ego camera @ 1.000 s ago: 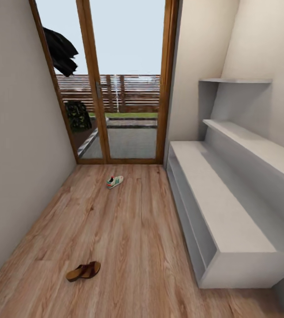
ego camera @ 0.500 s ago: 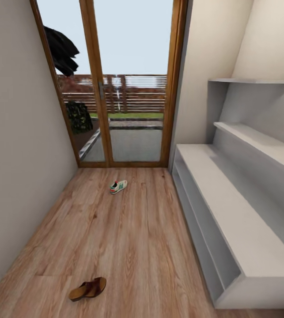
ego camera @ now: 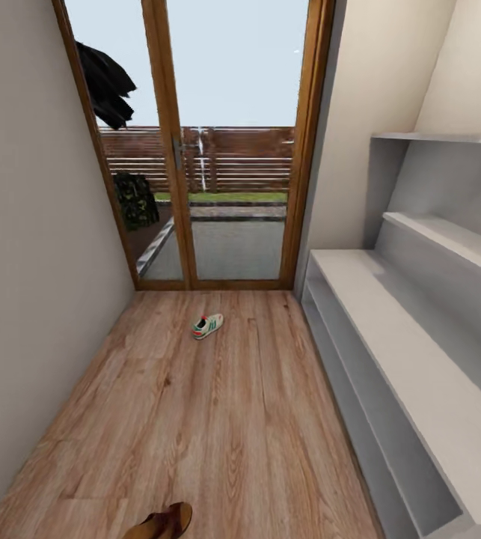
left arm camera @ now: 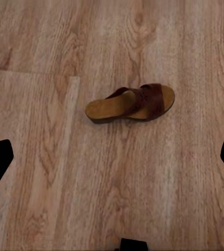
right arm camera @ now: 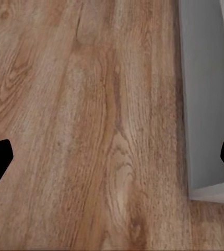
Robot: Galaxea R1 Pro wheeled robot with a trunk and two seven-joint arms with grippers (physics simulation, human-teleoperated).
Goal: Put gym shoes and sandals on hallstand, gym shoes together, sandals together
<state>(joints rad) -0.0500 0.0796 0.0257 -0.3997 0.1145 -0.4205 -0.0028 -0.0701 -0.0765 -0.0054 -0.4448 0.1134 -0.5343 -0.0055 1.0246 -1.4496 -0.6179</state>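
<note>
One gym shoe (ego camera: 207, 326), white with green stripes, lies on the corridor floor (ego camera: 225, 419) near the glass door. One brown sandal (ego camera: 162, 522) is cut off by the head view's lower edge. The left wrist view shows that sandal (left arm camera: 132, 103) whole, lying on its sole on the planks. My left gripper (left arm camera: 113, 159) hangs above the floor short of it, open and holding nothing. The pale grey hallstand (ego camera: 390, 337) runs along the right wall. Its end corner (right arm camera: 205, 104) shows beside my right gripper (right arm camera: 112, 162), which is open over bare planks.
A wood-framed glass door (ego camera: 225, 150) closes the far end of the corridor. A plain wall (ego camera: 31, 299) bounds the left side. Two staggered wall shelves (ego camera: 449, 232) stick out above the hallstand's bench.
The camera has advanced down the corridor, so the whole picture shifted. The sandal has slid to the lower edge and the hallstand now looms larger at the right. Neither shoe has moved on the floor.
</note>
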